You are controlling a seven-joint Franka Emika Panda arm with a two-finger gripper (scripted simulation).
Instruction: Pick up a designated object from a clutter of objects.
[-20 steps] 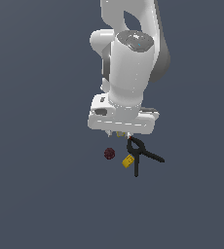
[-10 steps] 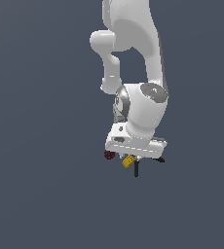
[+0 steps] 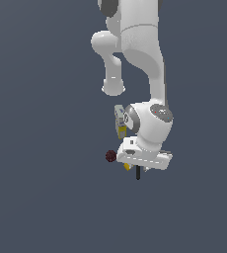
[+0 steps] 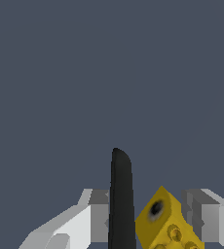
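Observation:
The black spring clamp [image 3: 138,174] is mostly hidden under my hand in the exterior view; only one handle end pokes out below it. In the wrist view a long black handle [image 4: 121,199] stands between my fingers, close to one finger [image 4: 98,216]. The small yellow chunk [image 4: 165,221] lies beside it, near the other finger [image 4: 200,214]. My gripper [image 4: 148,216] is open, low over the clutter, and straddles both the handle and the chunk; it also shows in the exterior view [image 3: 139,169]. The clamp's red tip is hidden.
A tiny dark red ball [image 3: 110,156] lies just to the exterior view's left of my hand. The yellow-and-white box [image 3: 120,121] stands behind the wrist. The yellow chunk [image 3: 127,167] peeks out under the hand's edge. The floor is plain dark grey.
The arm has come down and to the exterior view's right over the clutter. The hand now covers most of the clamp, which was in plain view before.

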